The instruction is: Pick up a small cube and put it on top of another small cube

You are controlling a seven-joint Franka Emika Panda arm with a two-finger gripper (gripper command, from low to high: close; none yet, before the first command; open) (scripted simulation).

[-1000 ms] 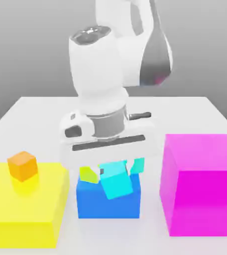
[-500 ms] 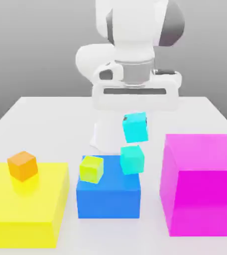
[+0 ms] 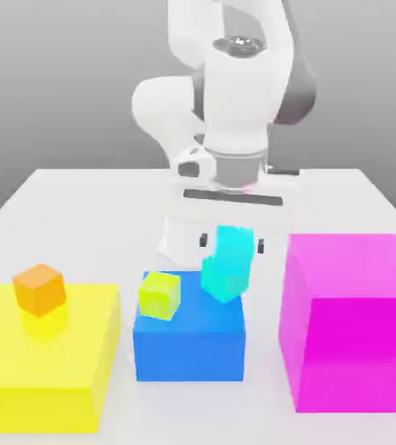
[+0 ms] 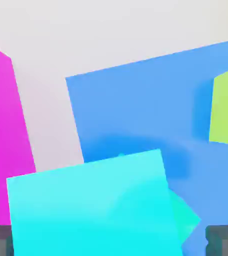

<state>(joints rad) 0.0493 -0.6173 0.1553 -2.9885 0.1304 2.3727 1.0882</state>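
The small bright cyan cube [image 3: 234, 242] sits on the turquoise small cube [image 3: 225, 283], slightly offset, on the blue block [image 3: 188, 348]. My gripper [image 3: 232, 246] hangs straight above, open, with a dark fingertip on either side of the cyan cube and a little gap to it. In the hand view the cyan cube [image 4: 93, 205] is close up. A corner of the turquoise cube [image 4: 187, 218] peeks out beneath it, and a grey fingertip [image 4: 222, 240] stands clear of the cube's side.
A lime-green small cube [image 3: 160, 294] shares the blue block, toward the exterior view's left. An orange small cube [image 3: 39, 288] rests on the big yellow block [image 3: 45, 369]. A tall magenta block [image 3: 349, 322] stands close on the exterior view's right.
The hand has come down with the cyan cube from above the turquoise cube onto it. The fingers have parted from the cyan cube.
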